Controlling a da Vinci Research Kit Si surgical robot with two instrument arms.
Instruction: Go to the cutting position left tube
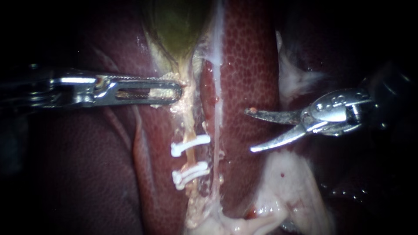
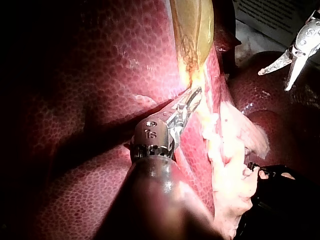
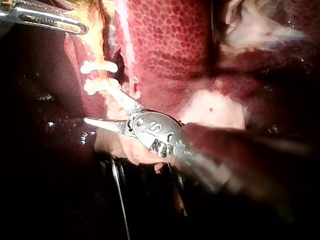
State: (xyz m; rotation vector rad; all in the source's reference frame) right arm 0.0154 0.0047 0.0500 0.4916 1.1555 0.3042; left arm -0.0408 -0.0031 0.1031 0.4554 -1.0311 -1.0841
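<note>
Under the green gallbladder (image 1: 174, 26), the left tube (image 1: 190, 126) runs down pale and thin. It carries three white clips (image 1: 190, 145) (image 1: 190, 172), one above and two close together below it. My left instrument (image 1: 167, 92) comes in level from the left, its jaws shut on pale tissue at the gallbladder's neck (image 2: 192, 97). My right instrument (image 1: 251, 130) has two curved blades that stand open. It hovers over the liver (image 1: 248, 65), to the right of both tubes at the height of the upper clip, touching nothing. In the right wrist view the blades (image 3: 102, 107) lie just short of the clips (image 3: 100, 66).
A second thin tube (image 1: 216, 130) runs between the clipped tube and my right instrument. Whitish fatty tissue (image 1: 287, 187) lies below the blades, and more of it (image 1: 294, 76) above them. Dark liver lobe (image 1: 87, 174) fills the lower left.
</note>
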